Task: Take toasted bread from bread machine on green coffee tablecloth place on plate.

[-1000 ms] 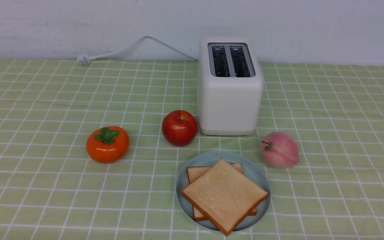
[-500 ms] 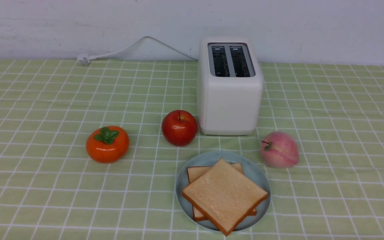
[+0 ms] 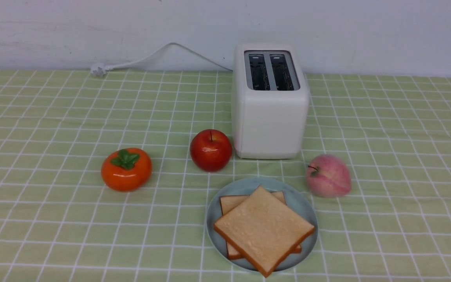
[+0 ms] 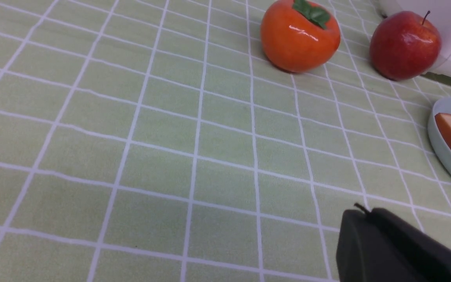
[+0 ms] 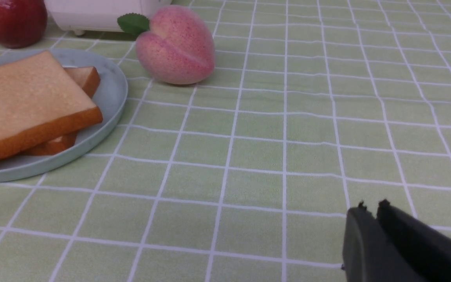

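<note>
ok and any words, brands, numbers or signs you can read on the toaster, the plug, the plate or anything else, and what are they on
There are none that can be read: no lettering shows on the toaster, the plate, the fruit or the wall.
The plug is too small to tell whether it bears any marking.

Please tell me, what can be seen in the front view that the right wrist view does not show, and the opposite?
Only the front view: the persimmon, the power plug with its cord, and the slots of the toaster.

Only the right wrist view: the right tool, with nothing between its tips.

Both: the toaster's white body, the red apple, the peach, the plate with two toast slices, and the green checked cloth.
</note>
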You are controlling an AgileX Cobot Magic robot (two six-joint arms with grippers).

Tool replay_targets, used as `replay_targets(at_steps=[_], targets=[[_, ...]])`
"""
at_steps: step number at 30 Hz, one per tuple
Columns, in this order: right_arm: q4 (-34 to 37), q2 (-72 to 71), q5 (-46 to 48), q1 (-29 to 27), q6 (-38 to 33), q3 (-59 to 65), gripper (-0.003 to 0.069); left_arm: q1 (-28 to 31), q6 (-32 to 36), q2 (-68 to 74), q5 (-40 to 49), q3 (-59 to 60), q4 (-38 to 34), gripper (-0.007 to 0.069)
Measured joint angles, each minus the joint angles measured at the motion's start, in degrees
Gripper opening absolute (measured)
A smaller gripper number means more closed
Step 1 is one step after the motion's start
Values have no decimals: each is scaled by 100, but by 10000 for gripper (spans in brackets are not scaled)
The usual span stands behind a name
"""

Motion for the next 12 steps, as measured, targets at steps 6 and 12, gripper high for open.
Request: replay_targets(at_steps=[6, 12], targets=[[0, 0, 0, 0, 0, 0, 57, 0, 0, 0, 6, 0, 0, -11], [0, 0, 0, 0, 0, 0, 67, 0, 0, 0, 1, 0, 0, -9]])
